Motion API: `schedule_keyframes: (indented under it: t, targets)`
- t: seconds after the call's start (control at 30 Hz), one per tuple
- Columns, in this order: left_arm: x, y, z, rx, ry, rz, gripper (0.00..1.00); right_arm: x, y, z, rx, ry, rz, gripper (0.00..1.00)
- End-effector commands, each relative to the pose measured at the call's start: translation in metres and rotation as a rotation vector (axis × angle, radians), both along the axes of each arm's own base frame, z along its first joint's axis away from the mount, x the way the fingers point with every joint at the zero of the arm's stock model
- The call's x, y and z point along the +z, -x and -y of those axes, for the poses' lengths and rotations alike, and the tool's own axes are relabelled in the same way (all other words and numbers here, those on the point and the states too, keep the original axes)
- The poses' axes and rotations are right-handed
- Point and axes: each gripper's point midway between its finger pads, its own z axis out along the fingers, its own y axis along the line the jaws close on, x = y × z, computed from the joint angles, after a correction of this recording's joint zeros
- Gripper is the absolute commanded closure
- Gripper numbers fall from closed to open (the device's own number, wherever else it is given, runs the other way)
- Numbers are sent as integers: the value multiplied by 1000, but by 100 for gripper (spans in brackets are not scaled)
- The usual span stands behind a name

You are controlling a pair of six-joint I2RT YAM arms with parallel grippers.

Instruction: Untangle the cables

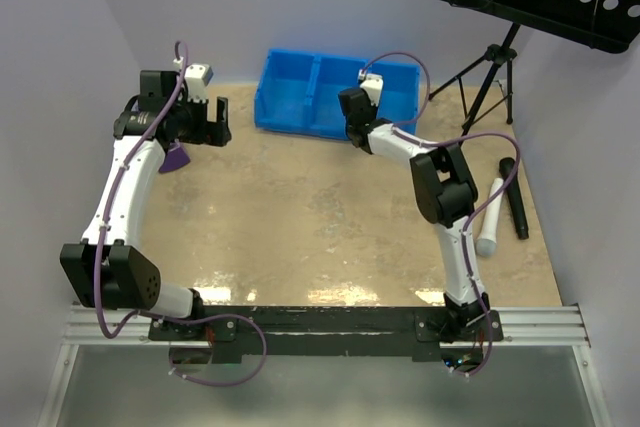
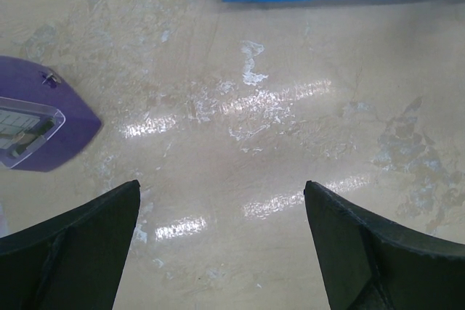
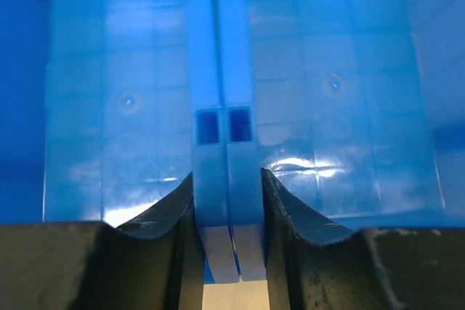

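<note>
Tan table point(image 1: 300, 217): three blue bins point(image 1: 300, 97), right hand point(image 3: 227, 205) clamping their joined walls.

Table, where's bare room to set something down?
The wide middle of the table, on the near side of the blue bins, is bare. Crowded: the purple object by the left gripper, and the white cylinder and black cylinder along the right edge.

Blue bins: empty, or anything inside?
Empty as far as visible: the right wrist view shows only bare floors in two of the blue bins.
</note>
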Motion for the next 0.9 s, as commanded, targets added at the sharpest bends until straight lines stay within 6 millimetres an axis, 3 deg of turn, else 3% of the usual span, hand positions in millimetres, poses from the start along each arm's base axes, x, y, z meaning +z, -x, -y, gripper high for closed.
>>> schedule_keyframes:
  t: [0.0,0.2,0.4,0.7,0.73,0.8,0.87]
  targets:
    - [15,5,-6,6,-25,56,0,25,24,-25,39,-39,39,72]
    - [15,6,-7,2,-36,66,0,7,69,-36,72,-54,3,82]
    - [10,12,-10,-2,-56,62,0,5,108,-50,139,-59,-11,87]
    - [9,18,-12,-4,-70,69,0,-5,171,-74,181,-85,-61,85]
    - [7,19,-11,-5,-69,66,0,-4,175,-75,188,-94,-62,82]
    - [4,20,-12,-8,-72,62,0,0,178,-77,201,-109,-60,57]
    - [0,20,-13,-5,-78,56,0,18,175,-79,200,-126,-34,40]
